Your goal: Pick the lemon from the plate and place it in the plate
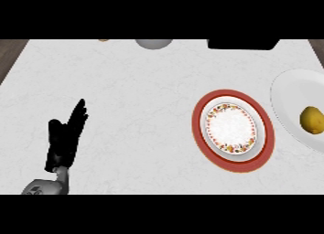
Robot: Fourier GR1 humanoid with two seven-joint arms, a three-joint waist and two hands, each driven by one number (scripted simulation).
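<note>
Bright, even light from above.
We see the white counter (124,82) softly lit, with no glare or hard shadows.

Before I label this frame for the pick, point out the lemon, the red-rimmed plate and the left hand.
lemon (313,119): head view, middle of its yellow skin.
red-rimmed plate (202,119): head view, left red rim.
left hand (62,139): head view, palm.
</note>
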